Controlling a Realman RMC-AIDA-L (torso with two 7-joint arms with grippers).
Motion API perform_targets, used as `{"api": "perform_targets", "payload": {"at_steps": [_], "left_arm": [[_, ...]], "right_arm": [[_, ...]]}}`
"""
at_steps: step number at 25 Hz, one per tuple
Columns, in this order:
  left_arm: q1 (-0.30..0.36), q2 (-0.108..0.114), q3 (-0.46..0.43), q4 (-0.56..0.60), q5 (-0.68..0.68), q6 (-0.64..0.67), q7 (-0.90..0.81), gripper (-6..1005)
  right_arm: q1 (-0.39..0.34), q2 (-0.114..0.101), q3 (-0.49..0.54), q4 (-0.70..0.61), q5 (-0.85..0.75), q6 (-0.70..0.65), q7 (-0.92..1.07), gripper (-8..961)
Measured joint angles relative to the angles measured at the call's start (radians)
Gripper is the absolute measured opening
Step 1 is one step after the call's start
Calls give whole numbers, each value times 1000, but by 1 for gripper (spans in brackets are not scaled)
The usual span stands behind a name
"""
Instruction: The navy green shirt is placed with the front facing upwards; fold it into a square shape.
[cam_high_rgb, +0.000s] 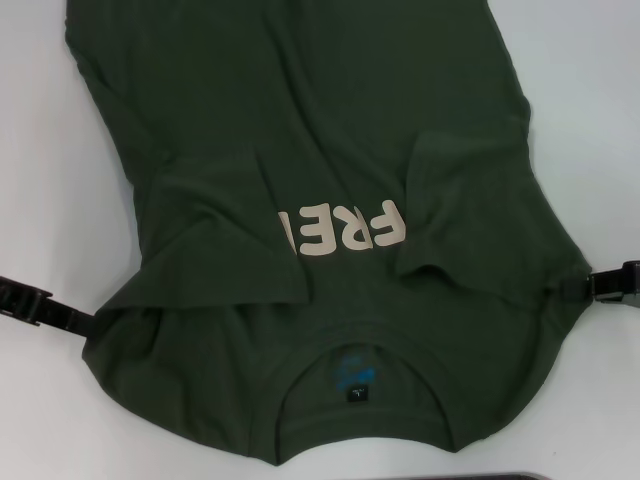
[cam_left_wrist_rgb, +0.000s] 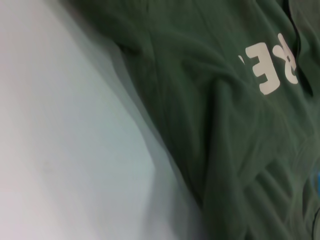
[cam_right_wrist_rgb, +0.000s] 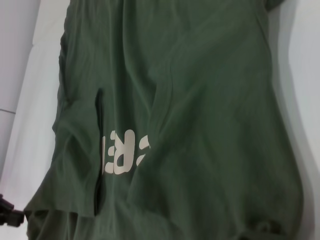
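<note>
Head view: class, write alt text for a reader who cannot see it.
A navy green shirt lies front up on a white table, collar nearest the camera, both sleeves folded inward over the cream letters "FRE". The left gripper and right gripper sit at the shirt's two shoulder edges.

Navy green shirt (cam_high_rgb: 300, 110): dark olive green all over, plain, no pattern in the weave. Cream block letters (cam_high_rgb: 345, 226) at chest centre, "FRE" readable, upside down in the head view. Inside the collar at 6 o'clock: a blue print (cam_high_rgb: 355, 368) with a small black tag (cam_high_rgb: 358, 391) just beneath. Desk (cam_high_rgb: 40, 150): plain white. Left hand (cam_high_rgb: 35, 302) at 9 o'clock and right hand (cam_high_rgb: 612, 281) at 3 o'clock: both black.
</note>
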Motion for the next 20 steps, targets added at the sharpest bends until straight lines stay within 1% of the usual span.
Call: {"api": "perform_targets", "payload": {"at_steps": [5,10,12,15,16,18,20], "left_arm": [[-2,-4,6,6,2,11,5,63],[-3,-7,-2,29,-3,-2,-12,63],[-6,-13,-2,36,-3,-4,-17,63],[-5,-34,6,65,3,-12,-27,62],[-4,-35,6,70,3,-16,-27,62],[-4,-36,2,77,2,-22,-28,64],[-4,-32,-4,78,-2,-26,-31,69]], "right_arm": [[-5,-5,25,0,0,-1,-3,35],[8,-9,26,0,0,0,-5,36],[14,-10,24,0,0,0,-4,36],[19,-11,22,1,0,2,-1,36],[21,-12,23,0,0,2,-1,36],[24,-13,24,0,0,2,0,36],[27,-15,25,0,0,2,0,36]]}}
